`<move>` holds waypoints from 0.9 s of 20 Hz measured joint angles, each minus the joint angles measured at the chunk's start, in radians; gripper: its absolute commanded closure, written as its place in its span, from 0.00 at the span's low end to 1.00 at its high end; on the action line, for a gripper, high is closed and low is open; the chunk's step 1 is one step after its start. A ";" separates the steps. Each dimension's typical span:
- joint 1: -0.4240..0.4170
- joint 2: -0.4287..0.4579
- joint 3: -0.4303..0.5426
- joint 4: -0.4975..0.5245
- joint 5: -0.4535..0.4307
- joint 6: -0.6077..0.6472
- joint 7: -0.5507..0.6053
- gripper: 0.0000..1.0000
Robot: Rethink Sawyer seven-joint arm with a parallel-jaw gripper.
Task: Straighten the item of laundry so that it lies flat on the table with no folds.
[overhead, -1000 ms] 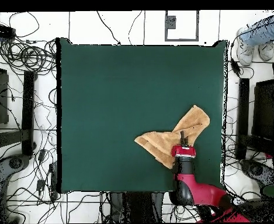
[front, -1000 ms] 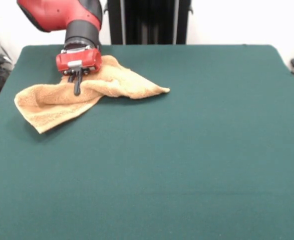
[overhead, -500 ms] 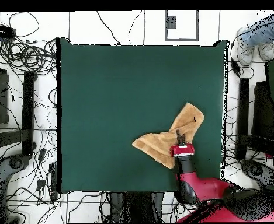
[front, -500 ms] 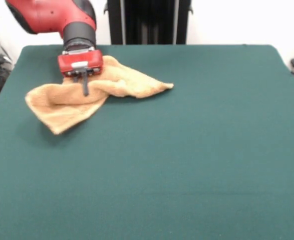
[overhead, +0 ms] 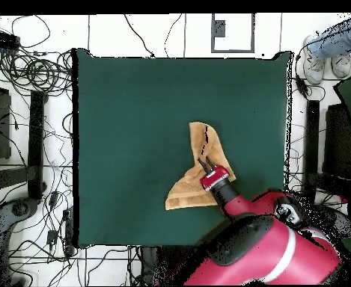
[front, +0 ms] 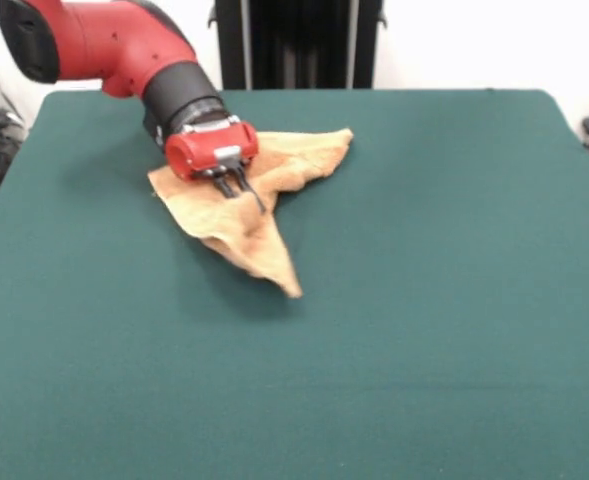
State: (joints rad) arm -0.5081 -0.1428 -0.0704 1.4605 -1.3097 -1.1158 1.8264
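Observation:
The orange-tan towel lies crumpled on the green table, left of centre toward the far side. One corner points toward the near side and one fold reaches right. My gripper comes in tilted from the upper left and is shut on a fold in the towel's middle. In the overhead view the towel sits right of centre near the robot's side of the table, with the gripper over it. The arm hides part of the towel's edge.
The black pedestal stands behind the table's far edge. In the overhead view a person's legs and shoes show at the top right. Cables and stands surround the table on the floor.
My gripper has swung right and toward the table's middle, dragging the towel with it. The towel's left lobe has swung round and now trails as a point toward the near side.

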 measured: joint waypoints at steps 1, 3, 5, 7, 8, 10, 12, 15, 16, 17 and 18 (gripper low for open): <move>0.009 0.002 0.002 -0.016 -0.017 -0.001 0.002 1.00; 0.020 0.012 0.004 -0.054 -0.061 -0.013 0.013 1.00; 0.020 0.020 0.003 -0.081 -0.094 -0.035 0.031 1.00; 0.019 0.034 0.003 -0.111 -0.122 -0.065 0.070 1.00; 0.019 0.040 0.003 -0.122 -0.133 -0.077 0.091 1.00; 0.019 0.048 0.003 -0.139 -0.147 -0.091 0.125 1.00; 0.019 0.063 0.003 -0.175 -0.176 -0.119 0.227 1.00; 0.021 0.082 0.003 -0.229 -0.221 -0.148 0.462 1.00; 0.023 0.084 0.003 -0.236 -0.228 -0.152 0.504 1.00; 0.028 0.085 0.002 -0.252 -0.246 -0.156 0.626 1.00; 0.033 0.086 0.000 -0.268 -0.264 -0.161 0.749 1.00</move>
State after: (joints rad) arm -0.4753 -0.0571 -0.0702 1.1922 -1.5736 -1.2766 2.5754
